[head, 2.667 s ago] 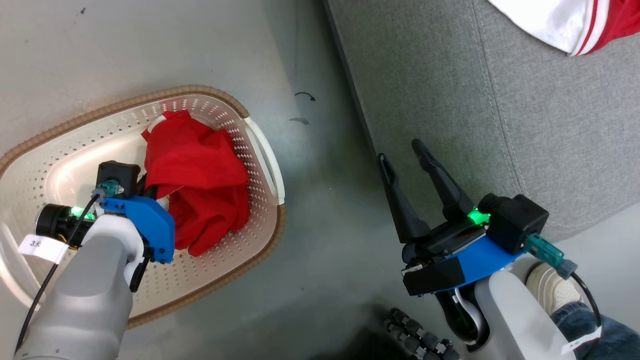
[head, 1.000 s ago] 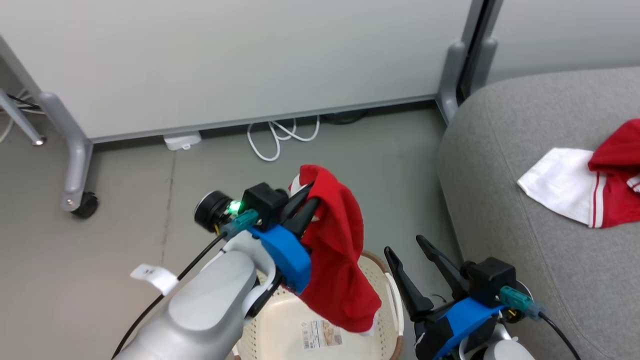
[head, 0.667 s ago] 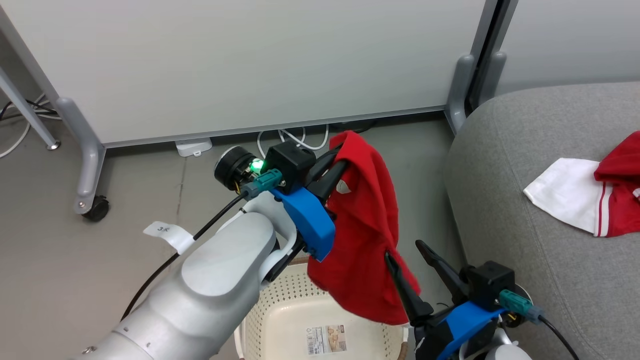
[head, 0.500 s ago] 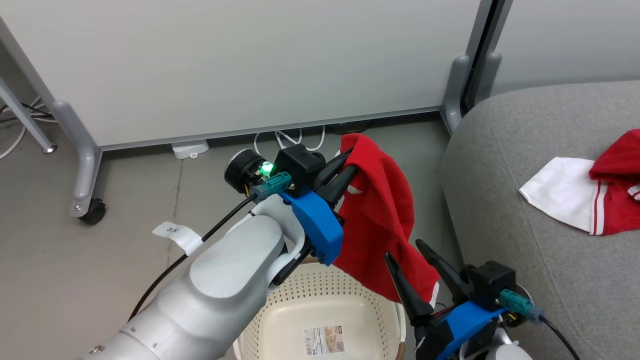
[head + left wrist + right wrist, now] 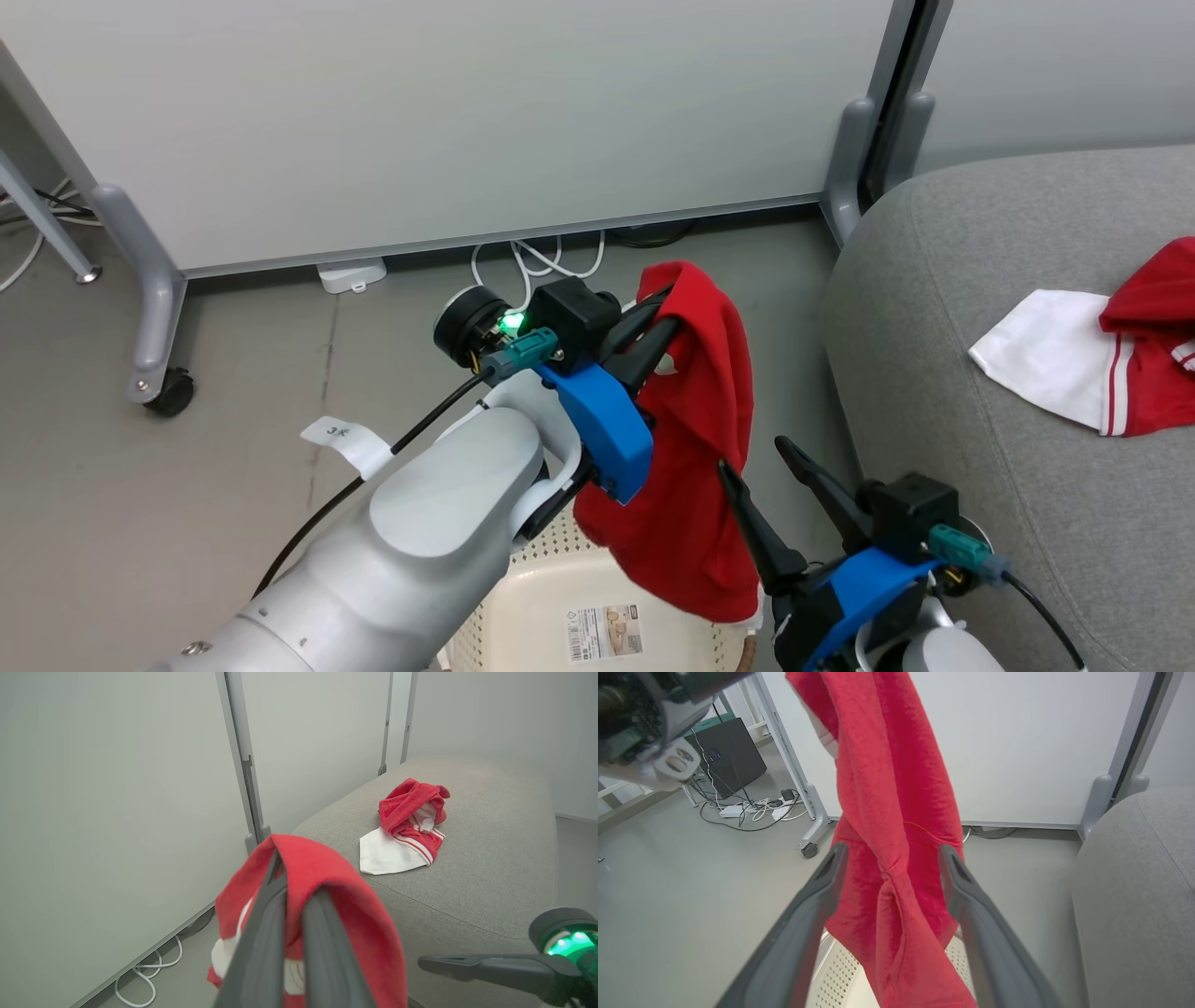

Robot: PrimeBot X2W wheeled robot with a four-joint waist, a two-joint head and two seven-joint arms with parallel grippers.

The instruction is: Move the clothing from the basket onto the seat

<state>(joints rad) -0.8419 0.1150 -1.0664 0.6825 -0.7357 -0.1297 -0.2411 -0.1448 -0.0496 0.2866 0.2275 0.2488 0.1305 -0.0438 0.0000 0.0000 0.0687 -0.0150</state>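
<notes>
Head view: the left pincer (image 5: 658, 322) is clenched on the plain red garment (image 5: 695, 467) and holds it high above the floor. The cloth folds over the two dark fingers and hangs down as a long drape, and its lower end is over the basket (image 5: 569, 560). A paper label (image 5: 605, 633) lies on the bottom of the basket. The right pincer (image 5: 752, 457) is released, with fingers spread, low at the right of the basket and just beside the hanging cloth. The grey seat (image 5: 980, 327) is at the right, and the red and white garment (image 5: 1092, 369) lies on it, well apart from the basket. White cables (image 5: 537, 261) lie on the floor under a pale wall panel.

Left wrist view: the left pincer (image 5: 296, 877) has both fingers pressed together with the red garment (image 5: 355, 914) draped over the tips. Beyond it the striped garment (image 5: 406, 830) rests crumpled on the seat (image 5: 490, 858). One finger (image 5: 472, 967) of the right pincer comes in from the lower right.

Right wrist view: the right pincer (image 5: 893, 849) stands wide, grasping nothing. The red garment (image 5: 896, 788) hangs from above between the two fingers; if it touches them cannot be told. The perforated basket (image 5: 836, 970) is below, and the seat (image 5: 1134, 882) is at the right.
</notes>
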